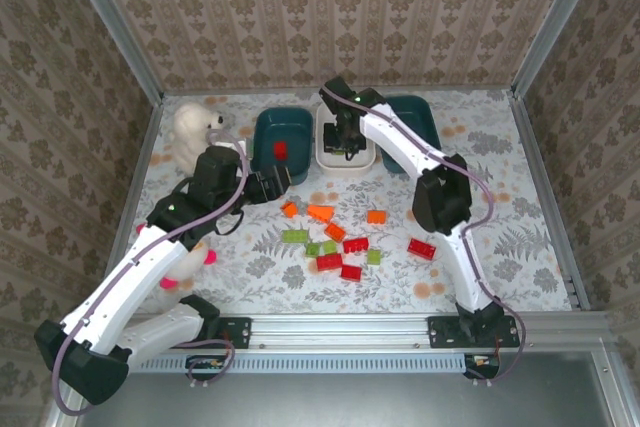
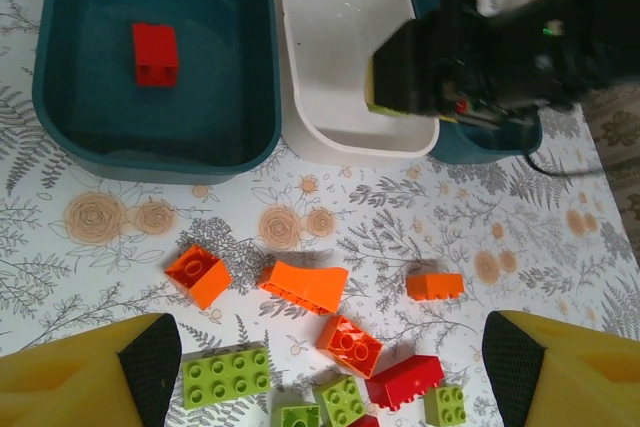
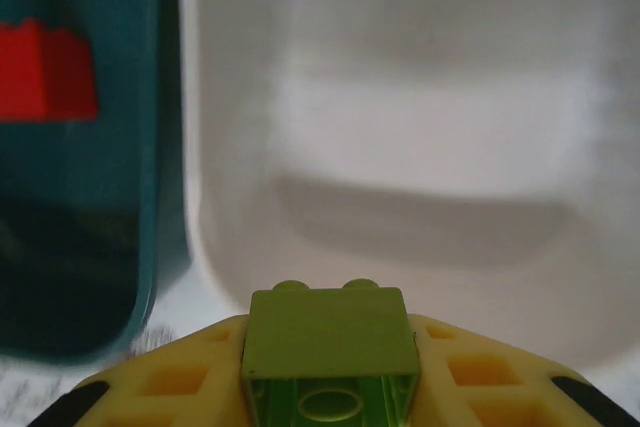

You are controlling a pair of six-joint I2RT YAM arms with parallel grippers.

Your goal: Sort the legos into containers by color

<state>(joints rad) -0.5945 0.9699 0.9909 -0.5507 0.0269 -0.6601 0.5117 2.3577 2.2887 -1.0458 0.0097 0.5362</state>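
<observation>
Right gripper (image 1: 345, 145): clamped on green brick (image 3: 327, 332), over near side of white tub (image 3: 400, 97). Left gripper (image 2: 330, 359): wide open, empty, above loose bricks (image 2: 349, 344). Risk: release too near the edge, brick bounces out

- Tubs: three in a row; two dark teal tubs (image 1: 257, 142) (image 1: 420, 117) and one white tub (image 1: 345, 167)
- Red legos (image 1: 355, 244): five; one in the left teal tub, four on the table (image 1: 500, 227)
- Orange legos (image 1: 320, 212): four; all on the table
- Green legos (image 1: 294, 236): five; four on the table, plus one green lego (image 3: 328, 332) pinched in the right gripper (image 3: 328, 387)
- Legos altogether: fourteen, by my count
- Soft toys: two; a white one (image 1: 195, 125), and another (image 1: 188, 265) half hidden, showing pink
- Robot arms (image 1: 140, 267) (image 1: 440, 197): two
</observation>
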